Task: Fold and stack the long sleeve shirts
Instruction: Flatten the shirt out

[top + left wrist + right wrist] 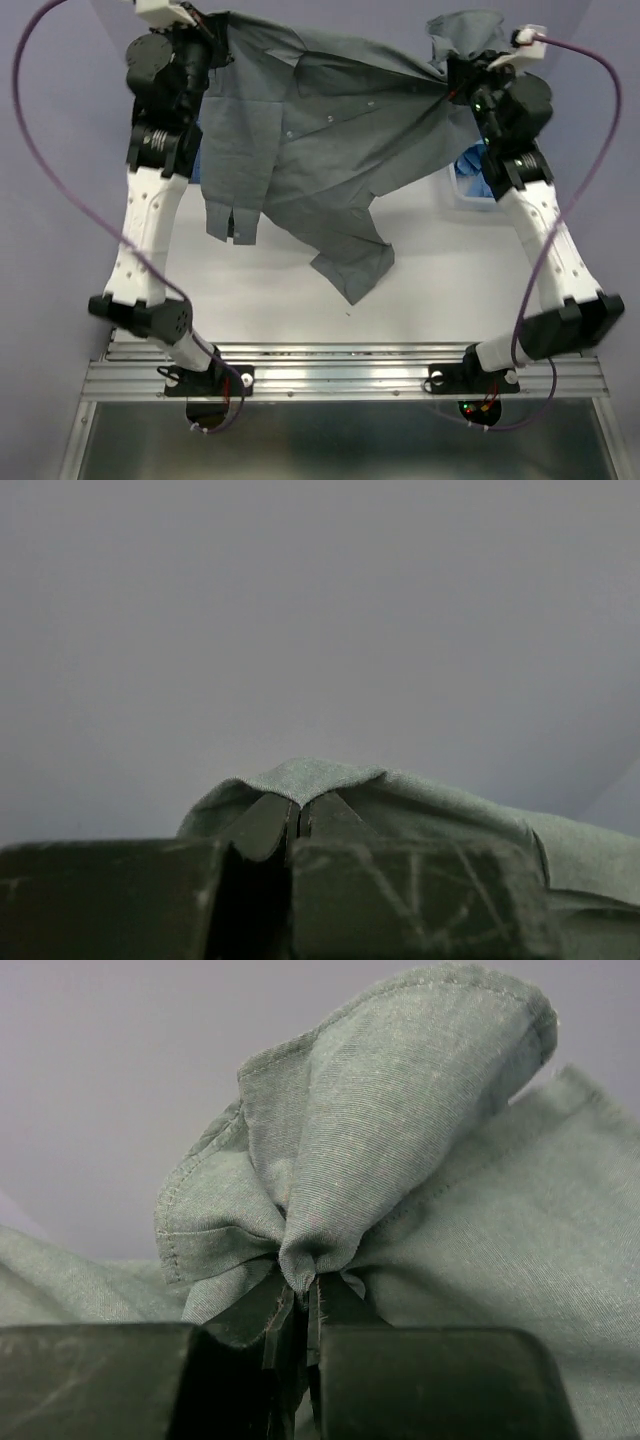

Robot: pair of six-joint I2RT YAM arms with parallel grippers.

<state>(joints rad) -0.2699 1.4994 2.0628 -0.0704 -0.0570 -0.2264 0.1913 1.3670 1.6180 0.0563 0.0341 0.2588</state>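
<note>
- While both arms are raised near the top of the overhead frame, the grey shirt (330, 140) hangs spread between them, its long axis running left to right.
- My left gripper (212, 38), upper left, is clamped tight on one edge of the cloth. Its wrist view shows a thin fold pinched between closed fingers.
- My right gripper (458, 88), upper right, is closed on a bunched wad of the same shirt, and fabric balloons above the jaws.
- From that line the shirt drops toward frame centre, its lowest flap (352, 275) nearest the arm bases. I can't tell whether it touches the table (300, 320).
- I judge that laying it flat needs both arms to travel together. The right side is a bunch, not a clean corner, so it may land creased.
- Light blue shirts (470, 165) sit in the basket (465, 203) just beside my right arm.
</note>
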